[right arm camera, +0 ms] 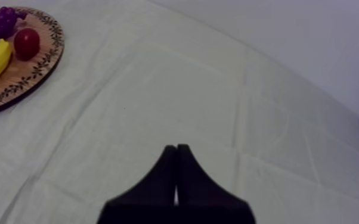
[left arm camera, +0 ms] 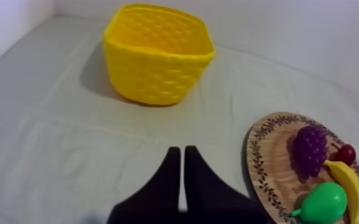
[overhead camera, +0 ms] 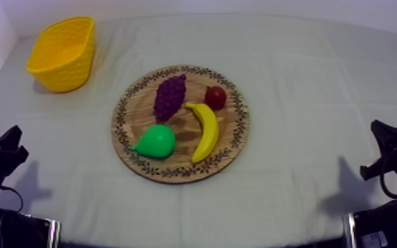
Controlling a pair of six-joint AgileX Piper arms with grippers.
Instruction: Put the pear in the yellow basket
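A green pear (overhead camera: 155, 142) lies on the near left part of the round wooden board (overhead camera: 128, 109) in the middle of the table; it also shows beside the banana in the left wrist view as the pear (left arm camera: 324, 203). The yellow basket (overhead camera: 62, 53) stands empty at the far left, upright, also seen as the basket (left arm camera: 157, 52). My left gripper (overhead camera: 11, 146) is held well above the table at the left edge, shut, its wedge (left arm camera: 180, 156) over bare cloth short of the basket. My right gripper (overhead camera: 378, 135) rests low at the right, shut, its wedge (right arm camera: 175, 152) over bare cloth.
On the board with the pear lie a bunch of purple grapes (overhead camera: 169, 96), a banana (overhead camera: 205, 130) and a small red fruit (overhead camera: 215, 97). Bare grey-white cloth (overhead camera: 320, 86) stretches to the right of the board and in front of it.
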